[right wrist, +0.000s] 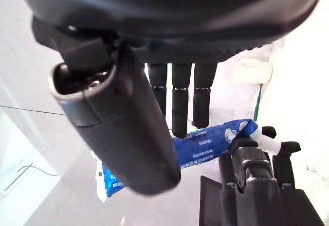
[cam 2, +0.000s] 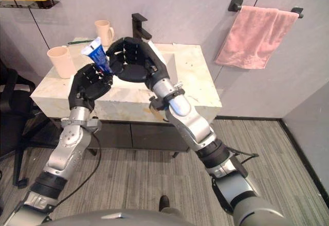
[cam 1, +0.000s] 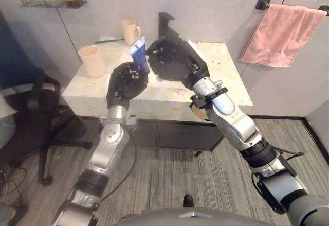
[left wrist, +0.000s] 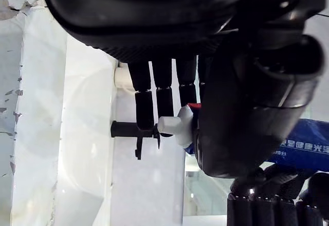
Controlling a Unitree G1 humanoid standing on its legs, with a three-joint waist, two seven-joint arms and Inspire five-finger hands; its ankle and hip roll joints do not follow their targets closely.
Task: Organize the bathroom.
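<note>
The counter (cam 1: 221, 89) lay under both hands, its sink (cam 2: 167, 64) just below the right hand (cam 1: 172, 58) and the black tap (cam 2: 139, 26) behind it. A pink towel (cam 1: 280, 33) hung well off to that hand's right. Two cups stood on the left hand's outer side — one (cam 1: 92, 60) near it, one (cam 1: 130, 31) further back — with a toothbrush (cam 1: 109, 40) lying between them.

The left hand (cam 1: 128, 82) was clamped round the lower end of the blue tube (cam 1: 139, 52), holding it upright with the flat end high. The right hand was at that high end, fingers nearly closed around it.

The risk was likely in the handover. If the left hand let go before the right closed, the tube would probably drop into the sink. A hard pinch on its soft body might squeeze paste toward the cap (left wrist: 177, 125) — or bend it out of reach.
</note>
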